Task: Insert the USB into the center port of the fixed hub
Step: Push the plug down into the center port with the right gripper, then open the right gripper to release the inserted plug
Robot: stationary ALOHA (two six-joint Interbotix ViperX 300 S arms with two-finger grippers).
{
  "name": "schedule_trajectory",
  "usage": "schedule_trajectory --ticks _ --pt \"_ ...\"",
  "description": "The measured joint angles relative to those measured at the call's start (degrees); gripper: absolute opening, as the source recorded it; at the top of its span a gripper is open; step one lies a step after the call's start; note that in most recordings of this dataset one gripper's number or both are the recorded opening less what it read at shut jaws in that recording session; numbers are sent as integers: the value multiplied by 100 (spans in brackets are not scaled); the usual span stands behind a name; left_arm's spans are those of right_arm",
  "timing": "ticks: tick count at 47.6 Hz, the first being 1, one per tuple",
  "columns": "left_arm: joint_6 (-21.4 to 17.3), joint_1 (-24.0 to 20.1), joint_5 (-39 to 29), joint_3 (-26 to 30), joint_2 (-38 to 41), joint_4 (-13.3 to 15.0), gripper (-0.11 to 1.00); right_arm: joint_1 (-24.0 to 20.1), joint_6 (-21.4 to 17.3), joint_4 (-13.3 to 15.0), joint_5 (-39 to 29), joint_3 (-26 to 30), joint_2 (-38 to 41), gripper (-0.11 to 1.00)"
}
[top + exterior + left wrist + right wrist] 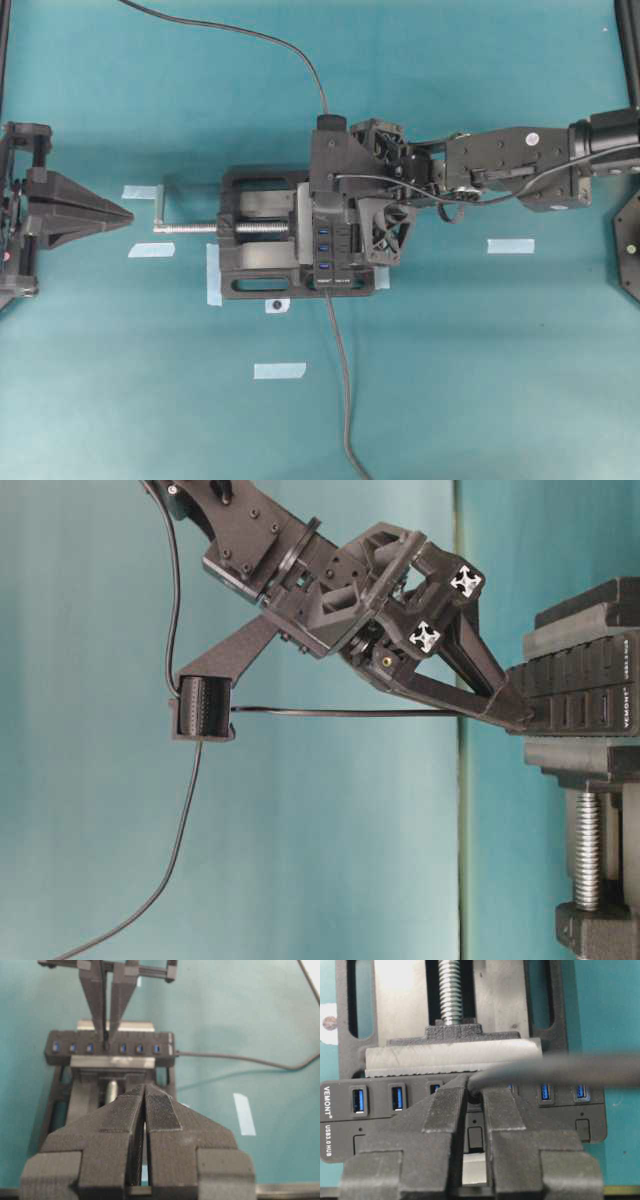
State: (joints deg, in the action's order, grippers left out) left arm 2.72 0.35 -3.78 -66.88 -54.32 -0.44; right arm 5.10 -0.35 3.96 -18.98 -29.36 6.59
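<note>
Bottom centre of right wrist view: right gripper (474, 1091) fingers nearly together, clamped on the USB (473, 1085); plug body mostly hidden betw. the pads, only its cable (560, 1069) seen running off to the right, blurred. Plug sits over the fixed hub (470, 1105), at or just above the center port (474, 1094); can't tell if it's seated or only touching the rim.

Risks, judged:
- Slot hidden by fingers, so alignment can't be checked. A small sideways offset could catch the plug on the port edge or drift it toward a neighbour slot.
- Table-level view shows gripper (515, 715) meeting hub (585, 695) at a slant. An angled push could jam or lever the plug, or twist it in the pads.
- Taut cable (340, 712) to the wrist camera housing may drag the plug off line.
- Hub held only by vise (262, 247); hard push may shift it.

Further off, left edge of overhead view: left gripper (125, 215) pads together, empty, well apart from vise. No hazard there.
</note>
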Motion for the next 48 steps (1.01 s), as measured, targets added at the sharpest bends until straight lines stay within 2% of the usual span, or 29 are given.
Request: schedule_trajectory --ticks 20,27,32,42,44,48 --pt "0 0 0 0 9 0 0 0 0 -9 -18 70 -44 7" --pt "0 0 0 0 0 0 0 -9 0 -9 53 70 -79 13" --pt "0 0 9 0 0 0 0 -18 0 0 62 62 -97 28" --pt "0 0 0 0 0 9 0 9 0 9 70 62 -105 81" --pt "0 0 0 0 0 0 0 0 -9 9 70 70 -114 86" --pt "0 0 0 0 0 9 0 -18 -9 0 70 62 -105 85"
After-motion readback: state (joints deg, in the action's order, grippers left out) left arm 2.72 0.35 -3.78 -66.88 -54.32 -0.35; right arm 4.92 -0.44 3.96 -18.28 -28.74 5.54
